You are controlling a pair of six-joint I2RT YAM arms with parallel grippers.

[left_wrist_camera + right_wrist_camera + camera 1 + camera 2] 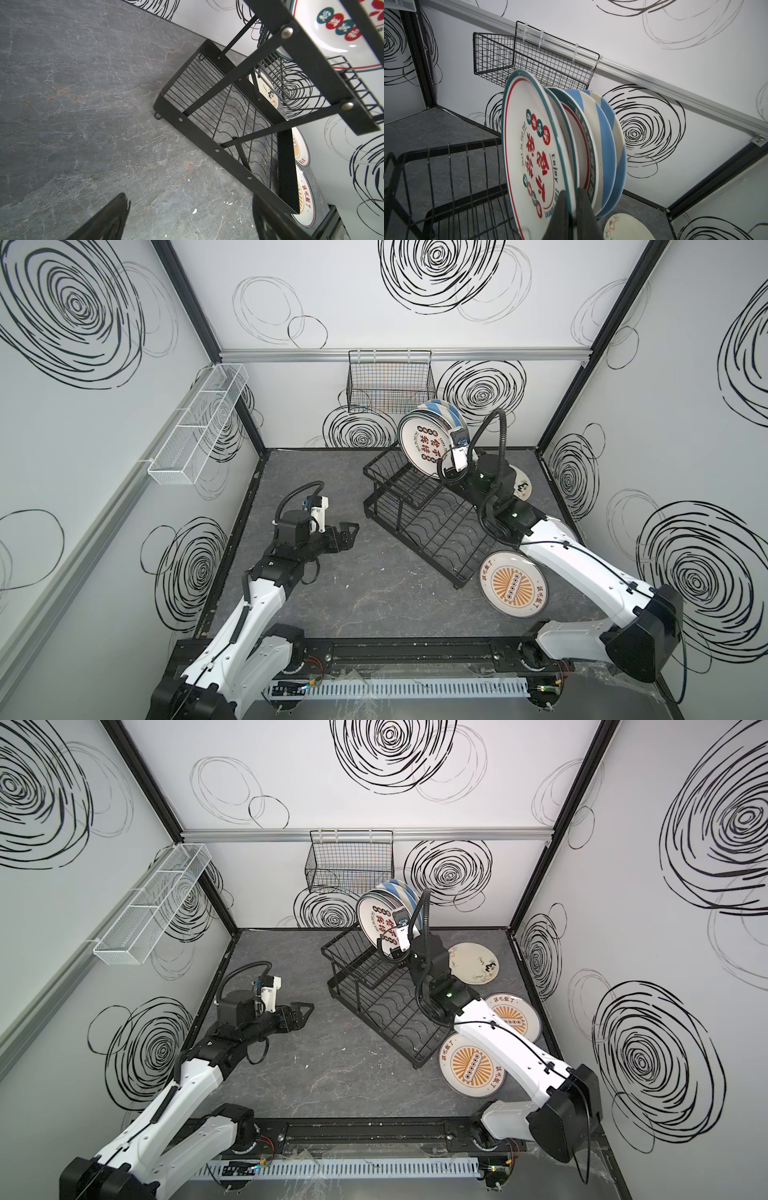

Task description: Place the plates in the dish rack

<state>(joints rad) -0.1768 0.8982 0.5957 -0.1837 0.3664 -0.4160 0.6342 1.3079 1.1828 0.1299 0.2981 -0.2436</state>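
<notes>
We judge it about half done: the right gripper [572, 195] pinches the rim of a white, teal-rimmed round plate with red characters [529, 155], upright at the upper shelf of the black wire two-tier dish rack [409, 546], four more plates [609, 135] just beyond. To the right of the rack two orange sunburst plates [469, 1071] and a cream floral plate [473, 963] lie unracked. The left gripper [348, 533] hangs spread, empty.

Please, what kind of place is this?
Probably a robot test cell, not a kitchen: swirl-printed walls, left arm and right arm on a rail, a dish rack on the tabletop.
</notes>
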